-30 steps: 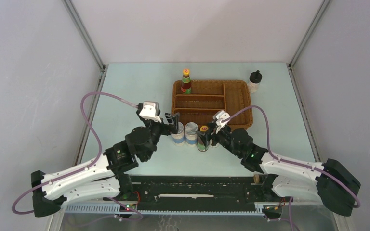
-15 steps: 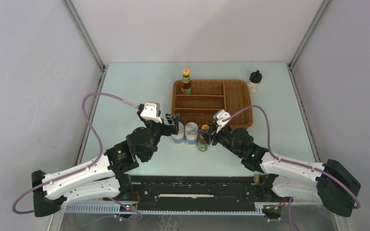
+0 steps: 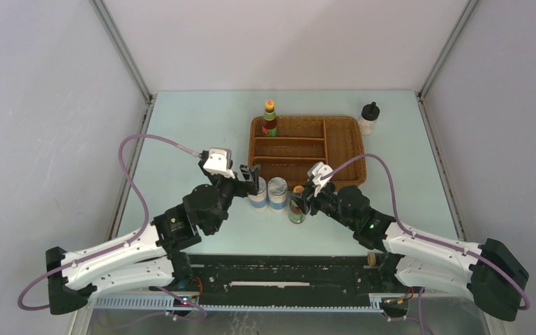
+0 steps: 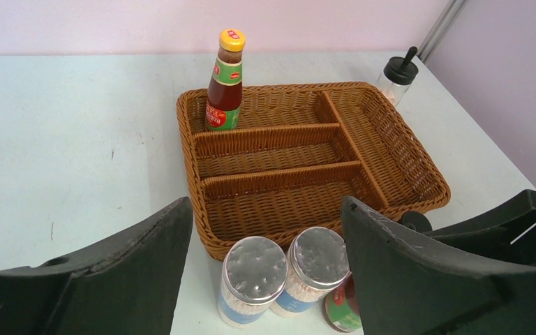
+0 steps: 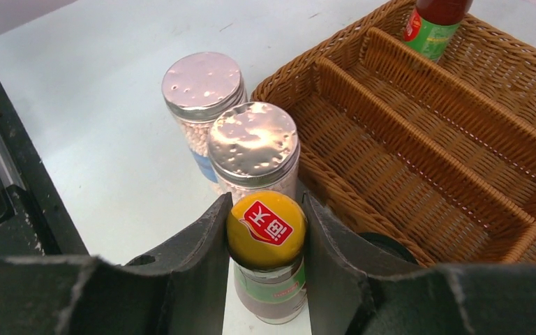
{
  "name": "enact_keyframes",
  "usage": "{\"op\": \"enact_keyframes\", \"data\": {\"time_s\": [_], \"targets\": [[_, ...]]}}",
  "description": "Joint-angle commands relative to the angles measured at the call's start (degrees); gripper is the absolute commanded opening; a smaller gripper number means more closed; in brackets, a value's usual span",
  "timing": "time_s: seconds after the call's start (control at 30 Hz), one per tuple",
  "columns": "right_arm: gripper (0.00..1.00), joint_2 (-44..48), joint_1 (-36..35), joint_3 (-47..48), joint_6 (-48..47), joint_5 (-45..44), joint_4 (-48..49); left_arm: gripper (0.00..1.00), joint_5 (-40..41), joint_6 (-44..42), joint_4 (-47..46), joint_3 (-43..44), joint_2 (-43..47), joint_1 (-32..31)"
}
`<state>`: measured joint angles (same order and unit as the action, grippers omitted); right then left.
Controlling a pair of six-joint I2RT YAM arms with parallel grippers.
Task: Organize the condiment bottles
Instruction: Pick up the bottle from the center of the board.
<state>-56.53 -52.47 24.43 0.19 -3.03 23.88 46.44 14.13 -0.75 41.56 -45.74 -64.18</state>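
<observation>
Brown wicker tray (image 3: 342, 143): ahead of my right claw (image 5: 265, 234). Holds one sauce bottle (image 3: 270, 118), far-left compartment. Yellow-capped sauce bottle (image 5: 272, 289): clenched between my right fingers, upright, outside tray at near rim. Two silver-topped shakers (image 5: 253, 143): just left of right claw, on table. My left claw (image 4: 265, 209) above them, spread wide, grasping nothing. Black-capped white bottle (image 3: 368, 118): beyond tray's far right corner. Judgement: early stage. One bottle placed, five in view remain.
</observation>
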Motion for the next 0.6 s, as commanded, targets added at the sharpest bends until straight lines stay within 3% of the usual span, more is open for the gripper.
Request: {"op": "enact_keyframes", "data": {"time_s": [0.0, 0.57], "targets": [[0.0, 3.1, -2.4, 5.3, -2.9, 1.3, -4.0, 0.82, 1.8, 0.5, -1.7, -1.2, 0.7, -0.3], [0.0, 10.2, -11.1, 20.8, -7.9, -3.9, -17.1, 0.82, 2.4, 0.6, -0.4, -0.1, 0.9, -0.3]]}}
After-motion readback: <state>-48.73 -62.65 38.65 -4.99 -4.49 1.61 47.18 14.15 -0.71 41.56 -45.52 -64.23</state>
